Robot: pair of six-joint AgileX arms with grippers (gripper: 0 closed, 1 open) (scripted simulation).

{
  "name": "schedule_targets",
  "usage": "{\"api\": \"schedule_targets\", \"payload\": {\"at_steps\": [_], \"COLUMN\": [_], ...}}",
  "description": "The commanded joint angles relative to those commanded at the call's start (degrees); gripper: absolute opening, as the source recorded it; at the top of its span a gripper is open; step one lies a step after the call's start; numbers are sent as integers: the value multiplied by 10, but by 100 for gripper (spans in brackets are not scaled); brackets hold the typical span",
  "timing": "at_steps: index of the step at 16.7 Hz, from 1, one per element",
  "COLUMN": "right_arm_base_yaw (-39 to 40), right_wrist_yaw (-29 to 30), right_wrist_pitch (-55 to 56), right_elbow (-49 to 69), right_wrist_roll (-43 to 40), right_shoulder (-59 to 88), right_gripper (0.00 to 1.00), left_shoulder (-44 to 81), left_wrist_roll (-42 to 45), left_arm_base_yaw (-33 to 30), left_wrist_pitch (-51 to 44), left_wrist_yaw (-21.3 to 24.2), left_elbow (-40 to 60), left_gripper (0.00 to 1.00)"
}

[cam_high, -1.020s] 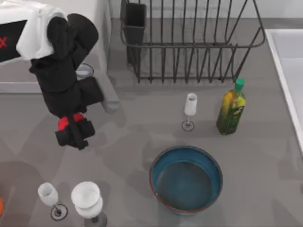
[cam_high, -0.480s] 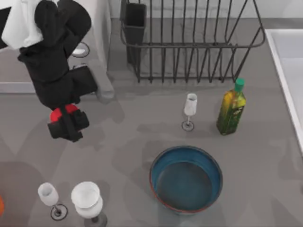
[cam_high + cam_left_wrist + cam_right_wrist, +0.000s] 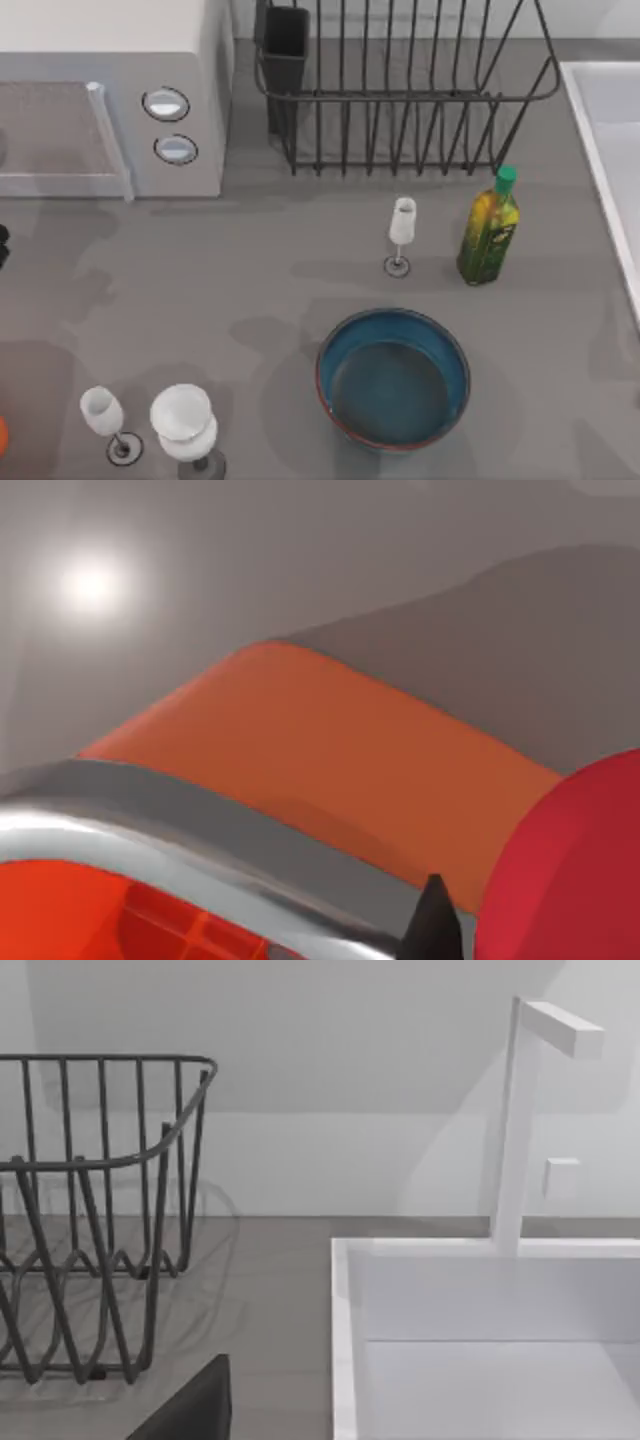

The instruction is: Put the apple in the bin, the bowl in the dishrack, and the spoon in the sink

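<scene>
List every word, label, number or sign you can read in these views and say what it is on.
None can be read.
Bottle: its yellow-green label shows no legible lettering.
Microwave: its two round knobs carry no readable marks.
Bowl, dishrack and sink: no writing.

apple [image 3: 570,870]: cut by frame edge in left wrist view, right beside a dark fingertip [image 3: 432,928]; grip can't be judged
sink [image 3: 605,150]: cut off at top view's right edge
orange fruit [image 3: 3,436]: sliver at left edge
dishrack [image 3: 400,85]: top cropped
right pincer: dark corner only [image 3: 190,1410], fingers unseen
</scene>
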Motion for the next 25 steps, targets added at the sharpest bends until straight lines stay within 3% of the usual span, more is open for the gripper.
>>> {"api": "schedule_targets", "payload": {"at_steps": [5,10,18,23,25], "right_arm_base_yaw": [0,0,0,0,0], "right_wrist_yaw": [0,0,0,0,0], "right_wrist_pitch": [0,0,0,0,0], "right_elbow": [0,0,0,0,0], "right_wrist_roll": [0,0,0,0,0], "right_shoulder": [0,0,0,0,0], "right_gripper": [100,100,100,100,100], "left_shoulder": [-102,-104,-84,-76,-76], "left_wrist_roll": [-100,-106,-69,-59,-59], "left_arm_base_yaw": [105,100,142,150,150], "left_wrist_pitch": [-19,-9,142,155,155], "left_wrist_yaw": [-46,-32,-42,-43,-43], "left_elbow": [-62,-54,-185,-199,-199], "left_gripper": [0,0,0,0,15]}}
